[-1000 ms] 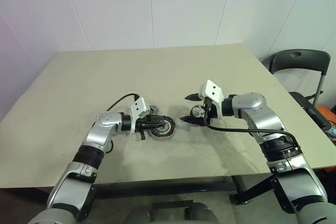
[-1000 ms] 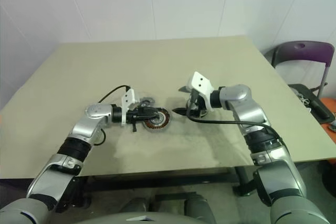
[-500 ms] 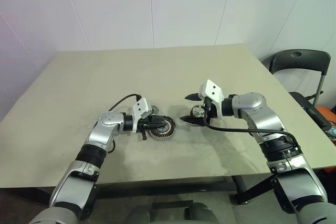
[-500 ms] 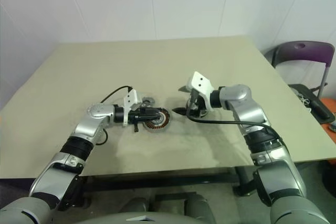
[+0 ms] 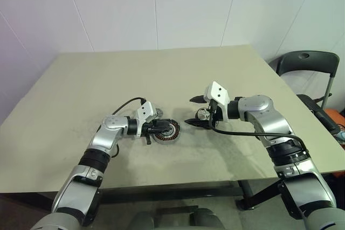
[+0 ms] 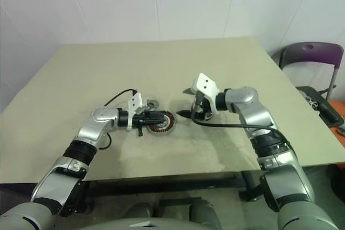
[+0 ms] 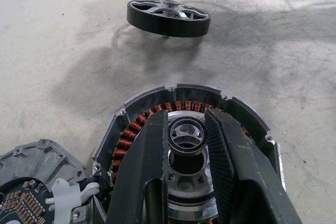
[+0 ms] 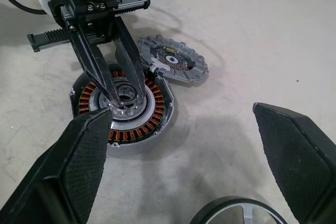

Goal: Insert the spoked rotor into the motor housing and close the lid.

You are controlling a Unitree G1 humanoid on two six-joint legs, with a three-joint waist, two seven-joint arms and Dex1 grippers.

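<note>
The motor housing [image 5: 167, 132], with its ring of copper windings [image 8: 152, 116], lies flat on the table. My left gripper [image 7: 186, 115] reaches over its silver centre, shut on a small dark ring [image 7: 186, 136] held just above the hub. The lid [image 8: 173, 59], a grey scalloped disc, lies right beside the housing on its far side. The spoked rotor [image 7: 168, 18] rests on the table to the right of the housing. My right gripper [image 5: 191, 111] hovers open over the rotor, its wide-spread fingers [image 8: 79, 156] holding nothing.
The beige table [image 5: 161, 74] stretches back to a white wall. A dark chair [image 5: 307, 60] stands off the table's right side. Black cables [image 5: 126, 102] loop from both wrists over the tabletop.
</note>
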